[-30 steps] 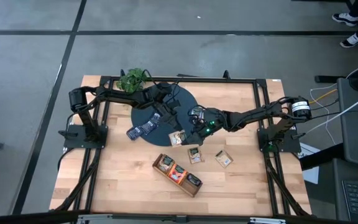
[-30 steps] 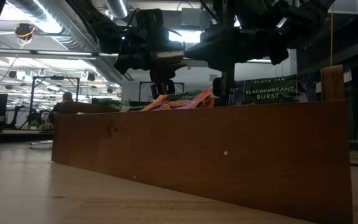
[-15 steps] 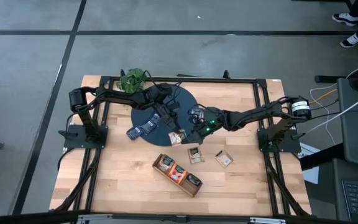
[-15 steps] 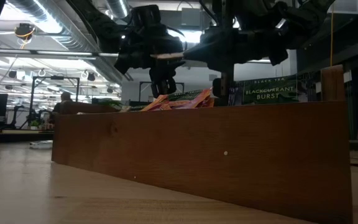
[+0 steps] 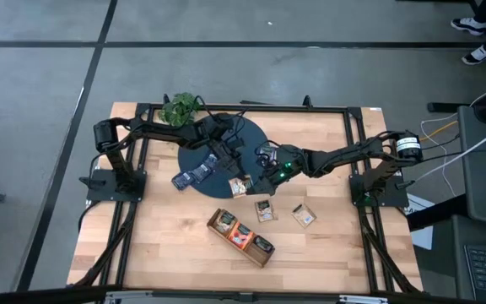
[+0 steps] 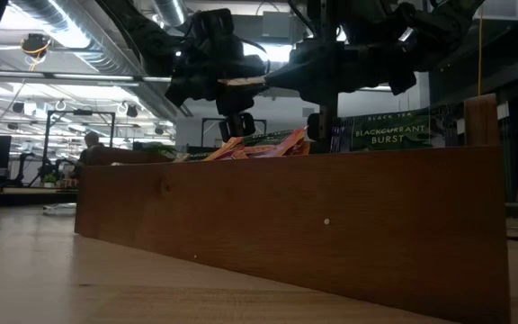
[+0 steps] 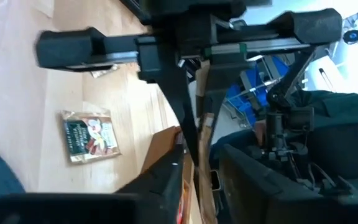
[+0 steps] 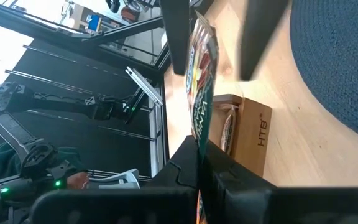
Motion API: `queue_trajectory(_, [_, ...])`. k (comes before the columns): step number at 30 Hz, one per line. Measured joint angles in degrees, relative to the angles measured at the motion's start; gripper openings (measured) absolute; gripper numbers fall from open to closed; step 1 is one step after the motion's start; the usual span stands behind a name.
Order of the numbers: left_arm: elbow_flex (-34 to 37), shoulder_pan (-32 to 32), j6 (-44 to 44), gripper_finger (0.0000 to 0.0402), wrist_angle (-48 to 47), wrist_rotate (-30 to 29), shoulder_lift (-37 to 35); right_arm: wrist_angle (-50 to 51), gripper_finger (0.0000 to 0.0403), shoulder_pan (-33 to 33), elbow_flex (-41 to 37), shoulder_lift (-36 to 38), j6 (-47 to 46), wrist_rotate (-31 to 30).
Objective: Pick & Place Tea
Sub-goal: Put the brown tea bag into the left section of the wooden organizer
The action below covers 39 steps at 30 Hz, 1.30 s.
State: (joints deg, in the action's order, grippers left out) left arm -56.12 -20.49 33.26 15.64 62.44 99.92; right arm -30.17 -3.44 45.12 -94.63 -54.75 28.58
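Observation:
My right gripper point(image 5: 262, 173) is shut on one tea sachet point(image 8: 199, 81), which shows edge-on and is held in the air near the dark round mat point(image 5: 243, 135). My left gripper point(image 5: 236, 160) faces it from the mat's side. It is open, with one finger point(image 8: 176, 37) close beside the sachet and the other finger point(image 8: 263, 37) well off it. Blue sachets point(image 5: 194, 175) lie at the mat's left edge. Three more sachets point(image 5: 265, 209) lie flat on the wood. The wooden tray point(image 5: 241, 236) holds several sachets. My right gripper pinches one end of the sachet point(image 8: 199, 134) between its two fingers. The sachet sticks out past the fingertips, edge-on and clear of the table. My left gripper's fingers stand on either side of the sachet's free end point(image 7: 201, 106); I cannot tell whether the nearer one touches it.
A leafy plant point(image 5: 178, 108) stands at the table's far left, behind the mat. The tray's long wall point(image 6: 286, 225) fills the low view, with orange and dark sachets point(image 6: 389, 133) showing over its rim. Bare wood lies along the near edge and at the left.
My left gripper's fingers drew closer together around the sachet's free end. Both arms and the held sachet have kept their place.

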Motion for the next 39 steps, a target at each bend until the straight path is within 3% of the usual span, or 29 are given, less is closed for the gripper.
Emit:
queue_trajectory(7, [0.0,0.2,0.0,0.0008,-0.02,0.58,0.0,-0.02,0.0006,0.0,0.0,0.0,0.51,-0.63])
queue_trajectory(13, [0.13,0.2,0.02,0.0002,-0.04,2.41,-0.19,-0.04,0.0028,0.02,0.0,0.0,-0.13,-0.63])
queue_trajectory(18, [2.67,0.2,-2.26,0.0002,-0.11,0.6,-2.71,-0.11,0.0053,0.02,0.0,0.0,-0.51,-0.61])
queue_trajectory(24, [8.78,1.62,-1.74,0.0002,4.79,-6.06,-7.6,-1.45,0.0076,0.02,-0.02,0.0,-1.88,-1.83])
queue_trajectory(33, [21.06,7.01,9.21,0.0002,24.77,-18.57,-13.09,-6.14,0.0076,0.24,-0.02,0.0,-2.2,-3.6])
queue_trajectory(39, [28.32,13.97,13.85,0.0002,34.88,-29.55,-14.1,-6.06,0.007,0.82,-0.02,0.0,-2.61,-4.91])
